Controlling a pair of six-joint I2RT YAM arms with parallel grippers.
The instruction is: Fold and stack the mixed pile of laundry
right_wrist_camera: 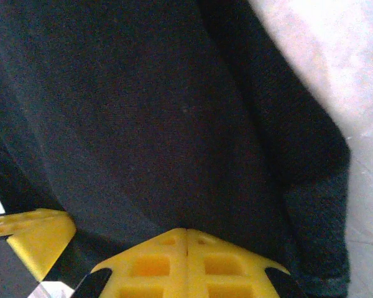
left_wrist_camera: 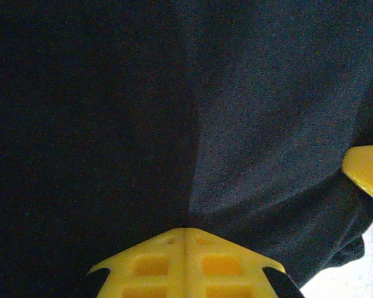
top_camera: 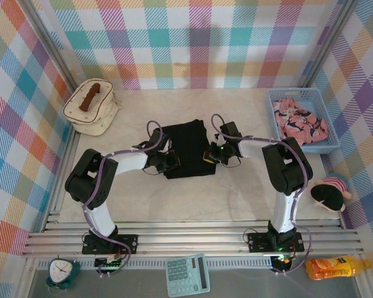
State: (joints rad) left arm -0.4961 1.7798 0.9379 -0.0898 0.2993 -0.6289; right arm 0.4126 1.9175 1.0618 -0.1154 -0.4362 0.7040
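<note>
The black shirt [top_camera: 186, 148] lies folded into a rough rectangle in the middle of the table. My left gripper [top_camera: 170, 162] is at its near left edge and my right gripper [top_camera: 210, 154] at its near right edge. In the left wrist view the yellow fingertips [left_wrist_camera: 185, 233] meet on black cloth [left_wrist_camera: 174, 112], and a crease runs up from them. The right wrist view has its fingertips [right_wrist_camera: 186, 233] pressed together on the same cloth [right_wrist_camera: 161, 112]. Both grippers are shut on the shirt. The pink printed garment [top_camera: 298, 121] sits bunched in the basket at the far right.
The light-blue mesh basket [top_camera: 332, 146] stands at the back right, a cream quilted bag [top_camera: 90, 108] at the back left. A plush toy [top_camera: 331, 191] lies by the right wall. Bare table [top_camera: 193, 198] stretches in front of the shirt.
</note>
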